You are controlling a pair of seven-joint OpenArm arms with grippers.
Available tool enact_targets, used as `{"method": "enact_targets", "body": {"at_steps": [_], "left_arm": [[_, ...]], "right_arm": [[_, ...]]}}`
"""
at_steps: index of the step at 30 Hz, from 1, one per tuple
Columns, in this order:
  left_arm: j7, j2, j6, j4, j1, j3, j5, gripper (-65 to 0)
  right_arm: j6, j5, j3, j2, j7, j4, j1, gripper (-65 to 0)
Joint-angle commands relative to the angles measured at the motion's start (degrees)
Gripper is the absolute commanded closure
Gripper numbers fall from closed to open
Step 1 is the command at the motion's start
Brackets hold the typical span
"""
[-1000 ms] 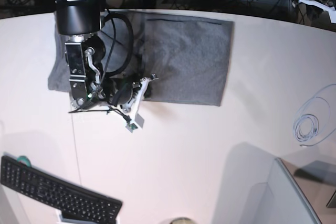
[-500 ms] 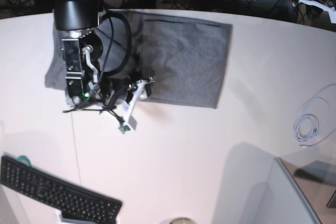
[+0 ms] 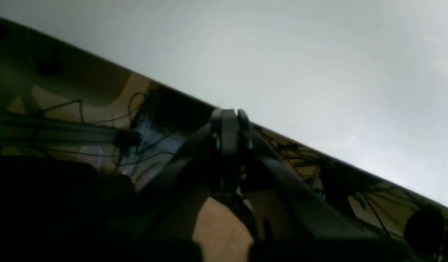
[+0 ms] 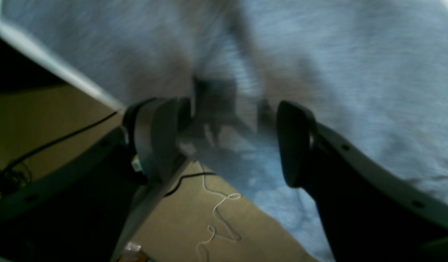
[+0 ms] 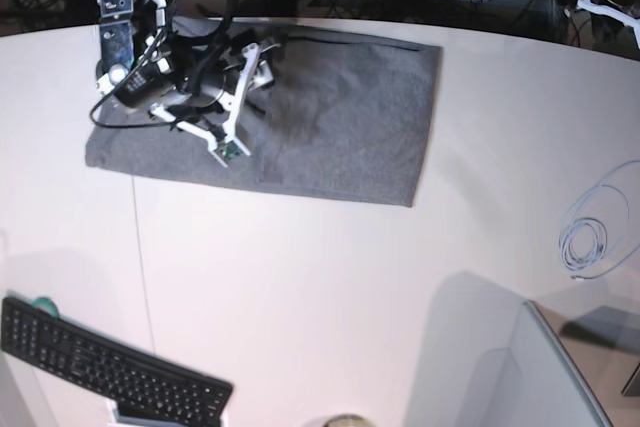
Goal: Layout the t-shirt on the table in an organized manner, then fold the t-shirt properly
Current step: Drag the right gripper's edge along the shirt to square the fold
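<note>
Near the table's [image 5: 330, 307] front left corner a black keyboard [image 5: 110, 365] lies at an angle, well apart from the work and out of the way of any fold.

Further back on the left, the right gripper [image 5: 252, 59] hangs over the left part of the t-shirt [image 5: 340, 117]. In the right wrist view its jaws stand wide apart with nothing between them, only blurred grey cloth behind, so it is released, holding nothing. That fits a hand that has let the cloth go and is free to pick a new hold. A thin dark seam line [image 5: 140, 247] runs across the white top from the shirt's near left edge toward the front.

The t-shirt itself lies flat toward the table's far edge, left of centre, as a long grey rectangle with its long side along that edge. No sleeves or collar show from above, which suggests it is already doubled over at least once and placed square so the next fold can fall across its length. The right end looks crisp; the left end sits partly under the arm.

At the table's right edge a coil of pale cable [image 5: 590, 237] rests apart from the shirt.

The left gripper [image 3: 229, 123] is parked beyond the far right corner, off the table's edge; the left wrist view shows its jaws clenched together on nothing, kept clear while the other arm works.
</note>
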Motion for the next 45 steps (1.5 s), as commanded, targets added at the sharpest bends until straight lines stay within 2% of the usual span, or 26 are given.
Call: {"method": "enact_targets", "body": {"at_steps": [1,12,28,31,37,38,45], "left_arm": [[-1.1,-0.7,-0.3,0.8,0.5,-0.3,-1.0,0.0],[-1.2,-0.7,-0.3,0.8,0.6,-0.7,-1.0,0.0],[-1.2,-0.7,-0.3,0.8,0.7,-0.6,-0.8,0.0],[-1.2,-0.8,-0.3,0.8,0.7,-0.7,-0.8,0.0],[-1.2,-0.8,-0.3,0.8,0.8,-0.7,-0.8,0.0],[-1.2,-0.8,-0.3,0.8,0.7,-0.7,-0.8,0.0],[-1.2,-0.8,-0.3,0.8,0.6,-0.5,-0.8,0.0]], "right_arm": [[0.1,0.7,-0.9,-0.2,1.1,0.8,-0.7,-39.2],[0.1,0.7,-2.6,-0.2,5.7,-8.4,-2.1,-39.2],[0.1,0.7,-5.8,-0.7,5.8,-10.4,-0.8,-38.3],[0.1,0.7,-5.5,-0.7,5.8,-12.6,0.3,-30.2],[0.0,0.7,-5.4,-0.7,5.8,-13.0,0.6,-2.1],[0.0,0.7,-5.4,-0.7,5.6,-12.9,0.6,-0.3],[-0.3,0.6,-5.4,-0.3,5.2,-6.4,-2.4,-0.6]]}}
